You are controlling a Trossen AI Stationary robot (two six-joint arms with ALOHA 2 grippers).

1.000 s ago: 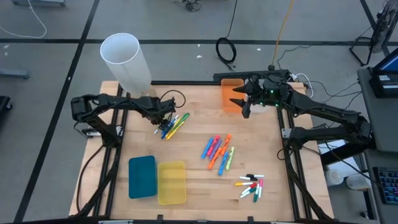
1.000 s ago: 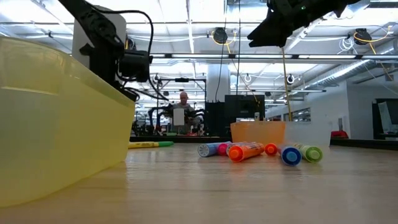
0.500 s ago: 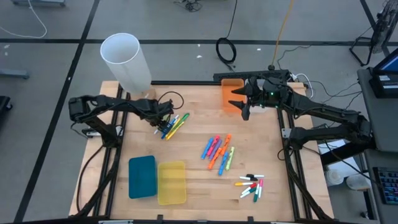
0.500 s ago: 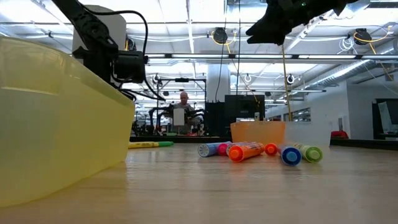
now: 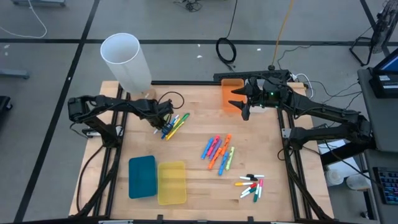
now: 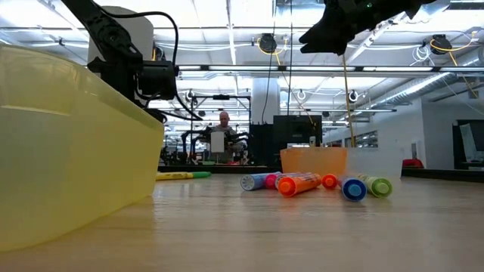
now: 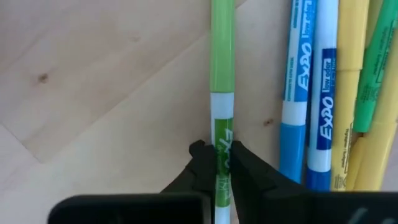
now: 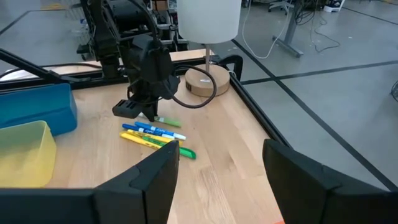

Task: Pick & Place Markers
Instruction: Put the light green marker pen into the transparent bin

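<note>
The table (image 5: pixel 193 106) is pale wood with visible grain and small knots, matt. The green marker (image 7: pixel 221 74) has a smooth, slightly glossy plastic barrel. The yellow bin (image 6: pixel 68 143) looks like translucent plastic, the teal bin (image 5: pixel 142 176) opaque. The left gripper (image 7: pixel 217 163) pinching the marker seems matt black plastic, though it is blurred.

Wooden table (image 5: pixel 199 193): markers in three clusters (upper left (image 5: pixel 175 125), centre (image 5: pixel 218 151), lower right (image 5: pixel 250 185)); blue bin (image 5: pixel 142 176), yellow bin (image 5: pixel 171 182) lower left; orange bin (image 5: pixel 230 93) top.
</note>
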